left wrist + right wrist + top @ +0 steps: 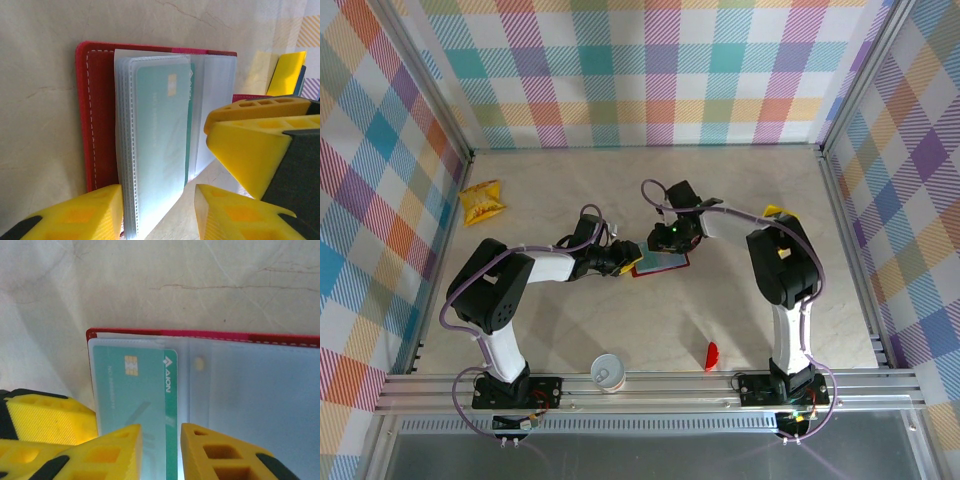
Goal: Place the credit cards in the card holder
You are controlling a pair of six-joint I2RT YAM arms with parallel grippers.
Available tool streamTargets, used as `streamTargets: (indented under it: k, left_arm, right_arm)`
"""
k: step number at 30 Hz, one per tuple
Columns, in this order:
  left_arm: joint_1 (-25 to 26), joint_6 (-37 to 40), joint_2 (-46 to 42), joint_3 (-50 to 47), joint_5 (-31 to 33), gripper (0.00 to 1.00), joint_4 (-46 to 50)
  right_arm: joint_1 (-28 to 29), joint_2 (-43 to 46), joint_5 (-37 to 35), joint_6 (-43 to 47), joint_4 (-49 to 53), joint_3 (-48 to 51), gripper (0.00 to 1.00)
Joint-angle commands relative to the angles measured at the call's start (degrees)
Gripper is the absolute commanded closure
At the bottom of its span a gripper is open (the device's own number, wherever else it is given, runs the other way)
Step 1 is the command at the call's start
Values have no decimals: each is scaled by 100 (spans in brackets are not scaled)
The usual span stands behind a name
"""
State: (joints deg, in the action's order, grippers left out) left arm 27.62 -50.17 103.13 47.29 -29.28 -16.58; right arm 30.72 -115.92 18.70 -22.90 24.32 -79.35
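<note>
Teal card (134, 390) inside open card holder (210, 334)

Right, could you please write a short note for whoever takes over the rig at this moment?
Left gripper: jaws open, astride the edge of the clear sleeves.
Right gripper: jaws slightly apart above the teal card, gripping nothing visible.
Card holder: open flat on the table, teal card inside a sleeve.
Yellow card stack: on the table by the right arm.
Done: one card in. Left: sleeve the stack.
</note>
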Motion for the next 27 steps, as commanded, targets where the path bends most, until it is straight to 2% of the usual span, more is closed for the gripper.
streamTargets:
  k: [1, 9, 27]
  left_arm:
    - [16, 16, -32, -44, 36, 59, 93]
    - [16, 26, -8, -12, 13, 59, 102]
    - [15, 25, 39, -20, 0, 60, 68]
  right_arm:
    - [-24, -152, 133, 171, 187, -206, 73]
    - [3, -299, 245, 166, 200, -291, 72]
    - [171, -296, 571, 55, 100, -310, 80]
